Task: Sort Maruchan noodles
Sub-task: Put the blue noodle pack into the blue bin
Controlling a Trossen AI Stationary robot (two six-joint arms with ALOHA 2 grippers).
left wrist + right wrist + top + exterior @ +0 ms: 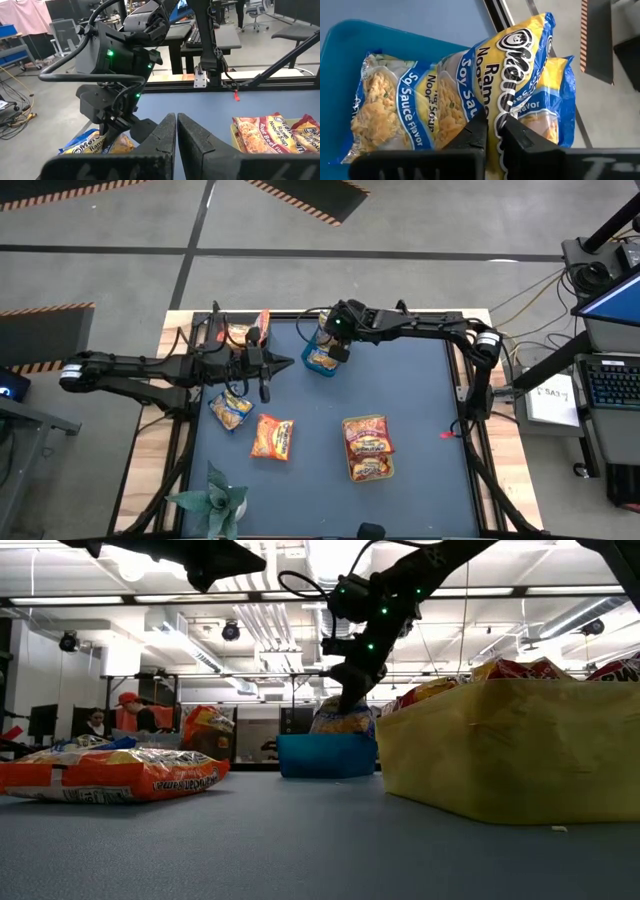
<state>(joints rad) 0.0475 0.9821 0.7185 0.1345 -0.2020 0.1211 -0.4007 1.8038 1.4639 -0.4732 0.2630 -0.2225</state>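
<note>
The right arm is extended from the bench's right edge across its far side, with the wrist bent down over the blue bin (321, 361) standing near the middle of the far edge. The right tool (491, 131) is lowered into that bin and is clenched on the upper edge of a blue-and-yellow soy sauce packet (512, 75), which stands tilted among other packets of the same kind (390, 107) lying in the bin. In the low view the tool is seen pointing down at a slant onto the packet's top.

The left arm is stretched from the bench's left edge toward the centre, held level above the surface. The left tool (283, 363) is clenched on nothing, its fingers (162, 140) pressed together, just beside the blue bin.

A yellow-green bin (505, 745) holding red packets (367, 436) is placed toward the near right part of the bench. An orange packet (272, 436) and a further blue-and-yellow packet (230, 410) lie loose on the near left part, apart from each other. More packets (240, 333) are seen at the far left corner, partly hidden by the left arm. Open bench surface is left between the blue bin and the right edge. A potted plant (215, 500) stands at the near left edge.
</note>
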